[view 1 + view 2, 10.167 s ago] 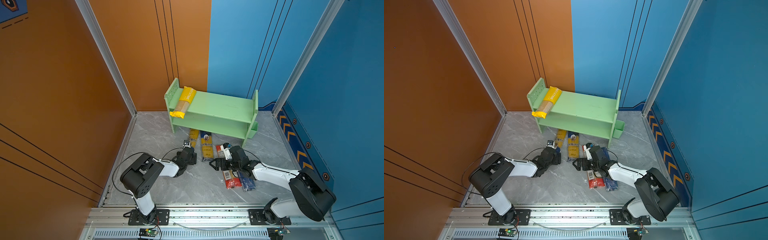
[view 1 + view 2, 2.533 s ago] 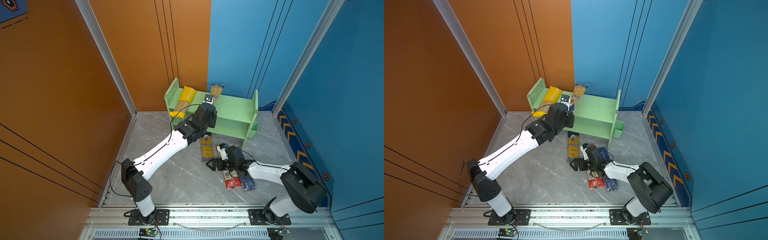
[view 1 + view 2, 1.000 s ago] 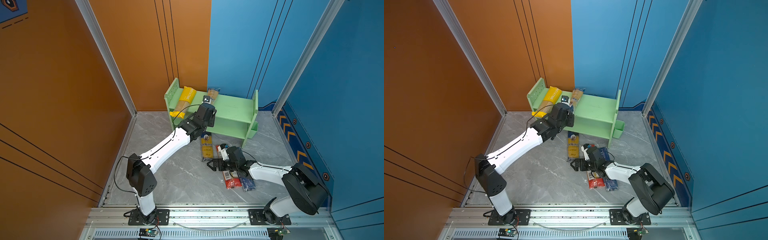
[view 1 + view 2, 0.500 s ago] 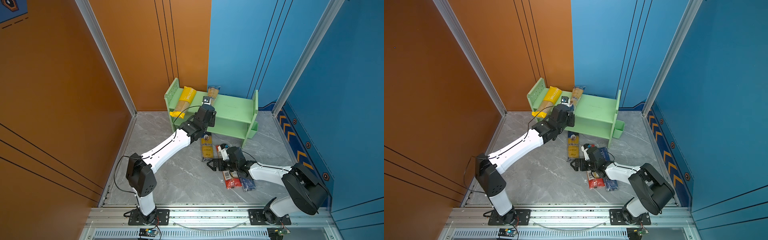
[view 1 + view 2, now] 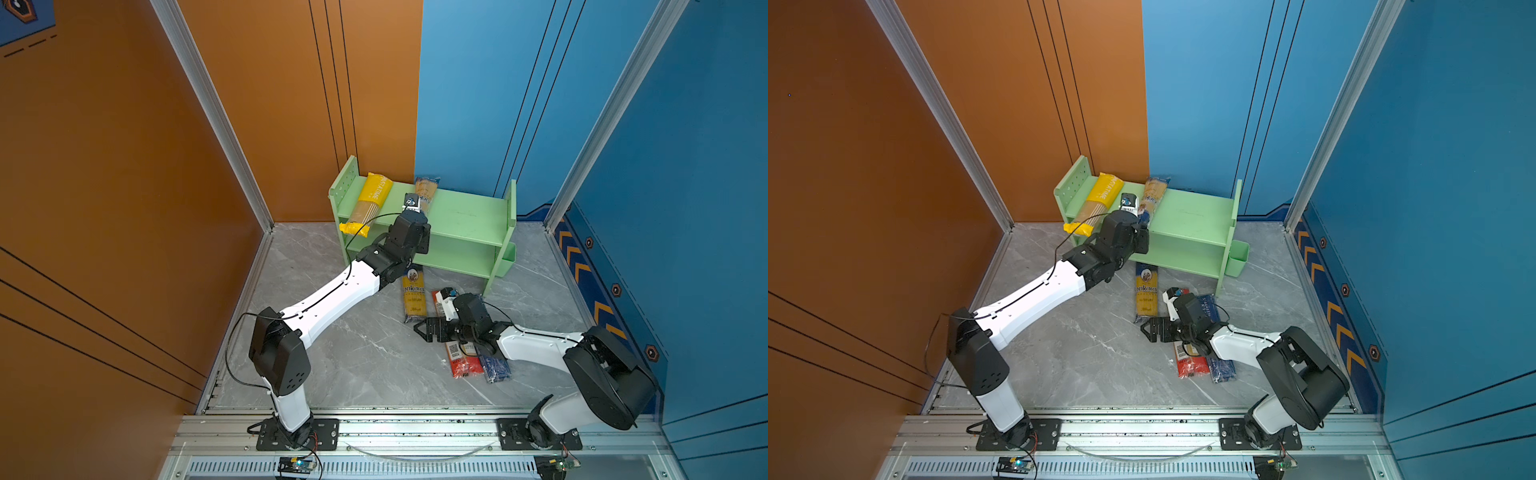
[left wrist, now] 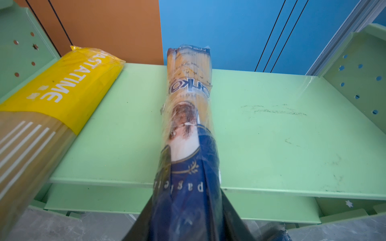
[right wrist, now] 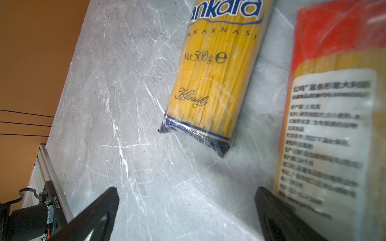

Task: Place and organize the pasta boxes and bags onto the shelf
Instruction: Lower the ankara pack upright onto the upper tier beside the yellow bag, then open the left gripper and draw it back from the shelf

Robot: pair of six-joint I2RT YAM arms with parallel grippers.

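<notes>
shelf (image 5: 465, 216) top tier holds the yellow pack (image 5: 370, 203) at its left end and an ankara pack (image 5: 426, 191) beside it; second ankara pack (image 5: 413, 299), red-ended pack (image 5: 461, 361) and dark blue pack (image 5: 494, 368) lie on the floor (image 5: 353, 353). Only the left wrist view shows the left gripper (image 6: 187, 210) straddling the shelved pack's blue end, can't tell if clamped; right gripper (image 7: 186, 200) spread wide over the floor
</notes>
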